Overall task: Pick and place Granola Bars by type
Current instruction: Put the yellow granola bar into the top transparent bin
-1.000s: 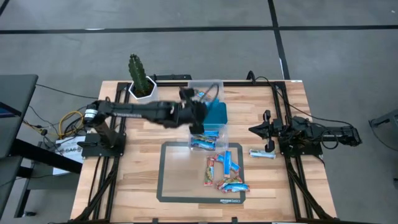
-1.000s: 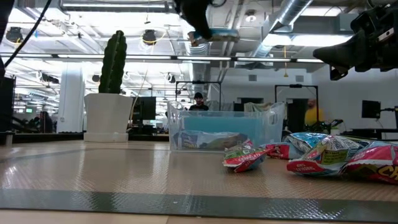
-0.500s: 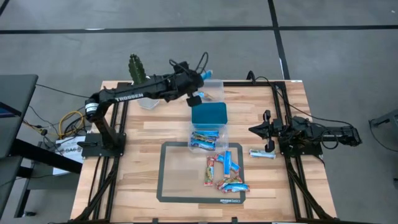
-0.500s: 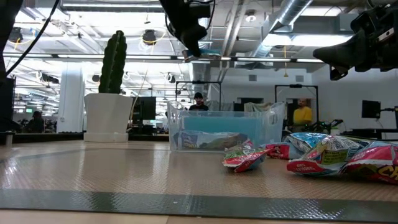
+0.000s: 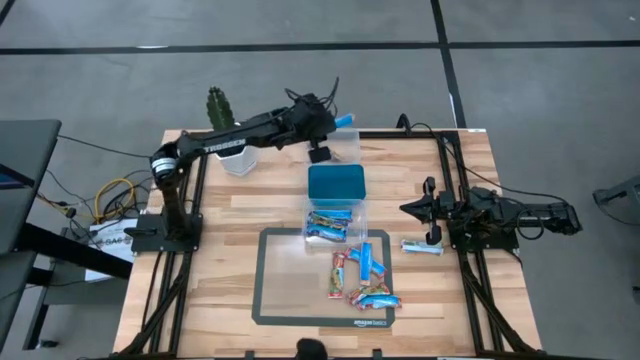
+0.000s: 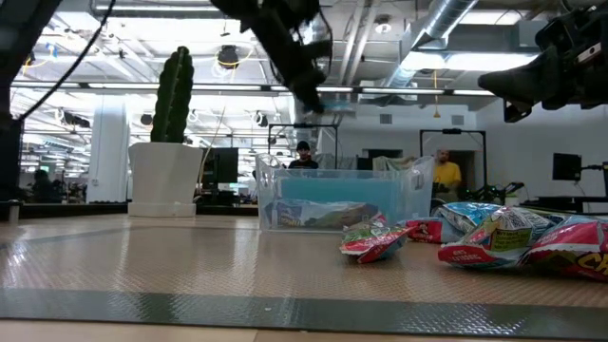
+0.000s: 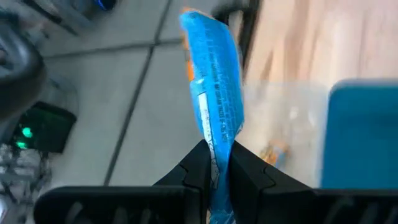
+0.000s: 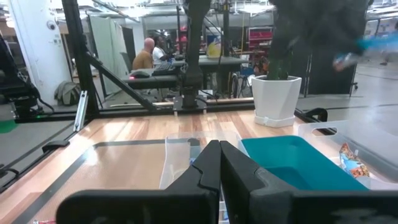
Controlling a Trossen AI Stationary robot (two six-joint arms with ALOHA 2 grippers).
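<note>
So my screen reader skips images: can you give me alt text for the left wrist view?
The left end effector is shut on a bright blue granola bar, which sticks up between its two dark fingers. Behind are a clear tub, a teal tub, the wooden table and grey floor.

blue bar (image 7: pixel 214 93): print blurred, lower end cut off

right claw (image 8: pixel 219 163) closed | teal tub (image 8: pixel 292 163) | potted cactus (image 8: pixel 278 96)
</note>
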